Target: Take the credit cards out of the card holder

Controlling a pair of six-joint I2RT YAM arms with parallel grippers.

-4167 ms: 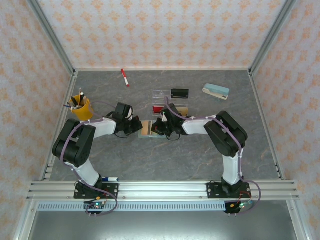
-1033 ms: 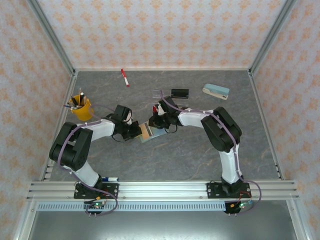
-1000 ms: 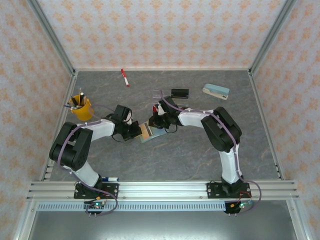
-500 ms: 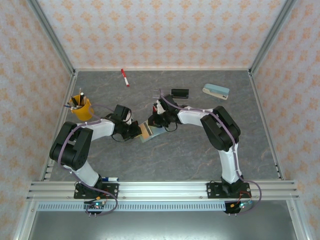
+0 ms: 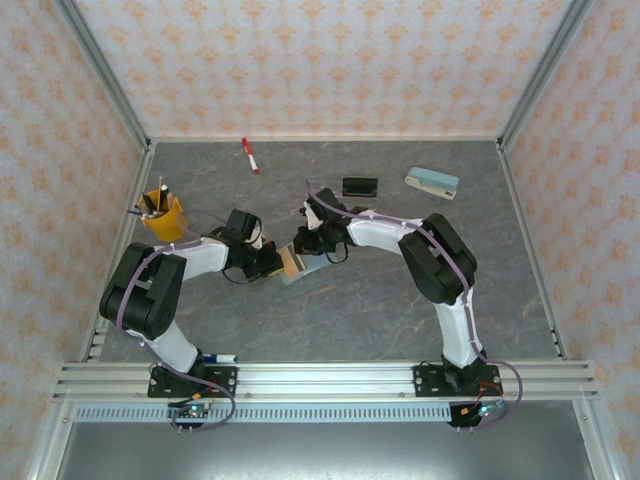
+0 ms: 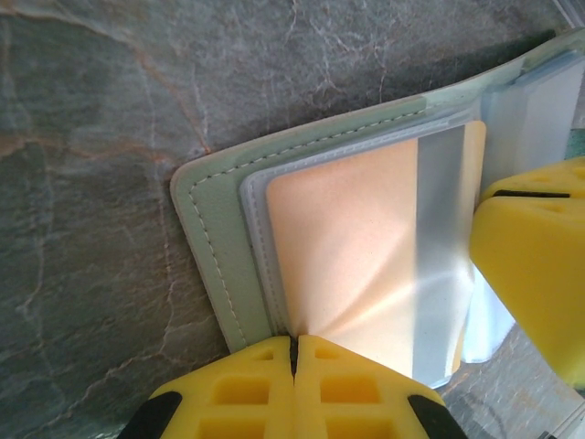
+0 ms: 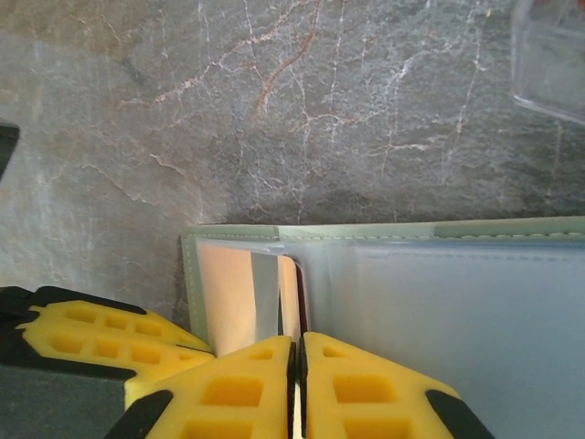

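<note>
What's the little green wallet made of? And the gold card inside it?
The card holder looks like matte faux leather, maybe real: soft pale green with stitching along its edge. Its inner pockets look like clear glossy plastic. The tan-gold card seems to be smooth hard plastic, given its sheen.

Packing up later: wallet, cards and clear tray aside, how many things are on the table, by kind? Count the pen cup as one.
Markers: 2 (red marker, blue-capped marker)
Stapler: 1
Yellow pen cup: 1
Small black item: 1
Total: 5
</note>
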